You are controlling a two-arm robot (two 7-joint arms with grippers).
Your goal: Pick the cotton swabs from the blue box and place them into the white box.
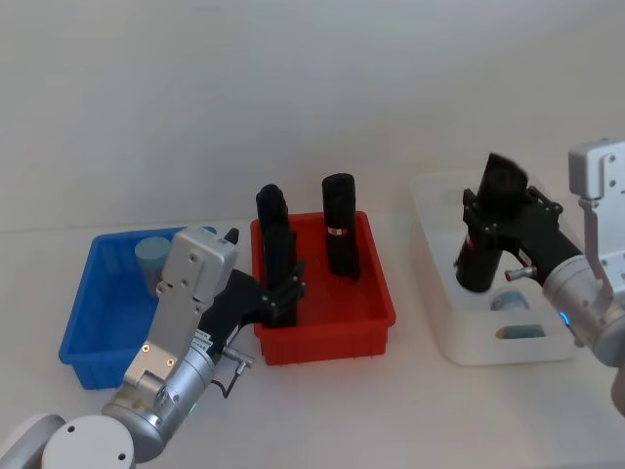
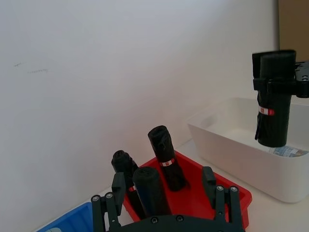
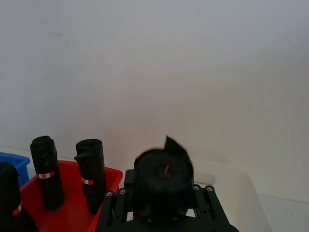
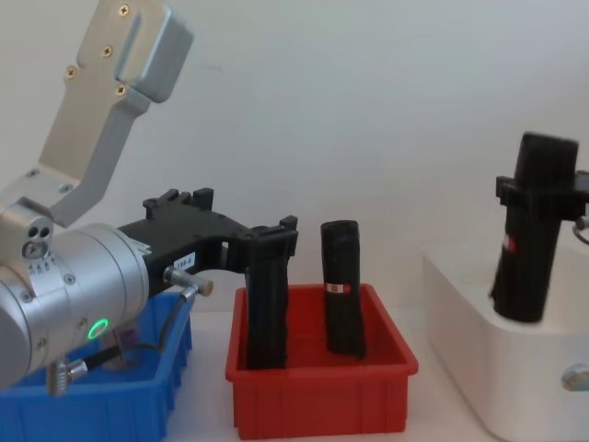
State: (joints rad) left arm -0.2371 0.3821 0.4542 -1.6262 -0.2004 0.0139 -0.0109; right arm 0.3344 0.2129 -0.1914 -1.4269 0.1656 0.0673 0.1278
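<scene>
Swabs (image 1: 151, 256) — one pale-lidded tub sits in the far part of the blue box (image 1: 93, 293), and at least two more lie on the floor of the white box (image 1: 439, 322), near its front. Neither claw is on a tub. The right claw (image 1: 493, 234) is clamped on a black roll (image 1: 488, 230) held upright over the white box, its lower end just above the tubs there. The left claw (image 1: 285, 293) is open around another roll (image 1: 275, 244) standing in the red bin (image 1: 322, 337), beside a third roll (image 1: 342, 236).

The risk, as I judge it, is sorting the wrong goods — if the right claw lets go, the roll lands among the swabs. The left one, lifting, could knock over the neighbouring roll or drag the red bin across the desk (image 1: 410, 410).
</scene>
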